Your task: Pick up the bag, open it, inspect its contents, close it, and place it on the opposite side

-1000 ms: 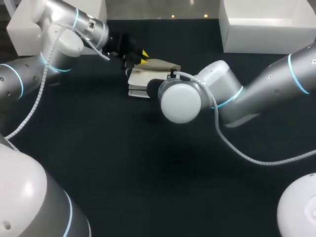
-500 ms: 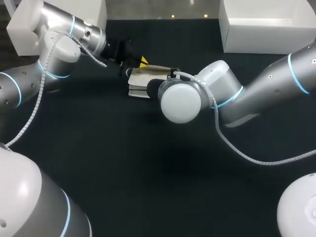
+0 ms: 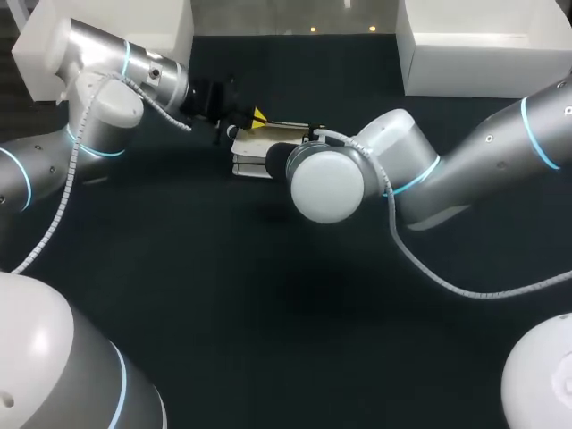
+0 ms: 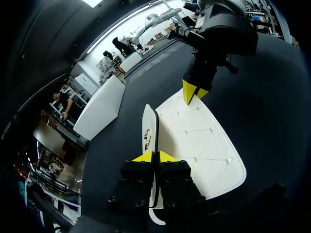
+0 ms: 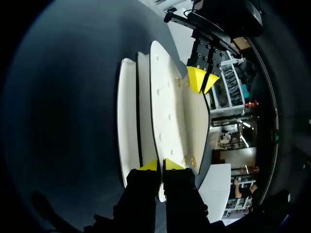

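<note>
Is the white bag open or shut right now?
Open, apparently: the bag shows its flap spread away from the body, with the left gripper and right gripper each pinching an edge.

Dim scene: the black table (image 3: pixel 268 340) swallows light, two lamp glints (image 3: pixel 313 29) sit at the head view's upper middle, and the right arm's white cap (image 3: pixel 326 186) shines.

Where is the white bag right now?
In the head view the bag is near the table's far middle, gripped by the left gripper and right gripper.

The bag (image 3: pixel 251 148) lies on the table's (image 3: pixel 268 313) far middle.
</note>
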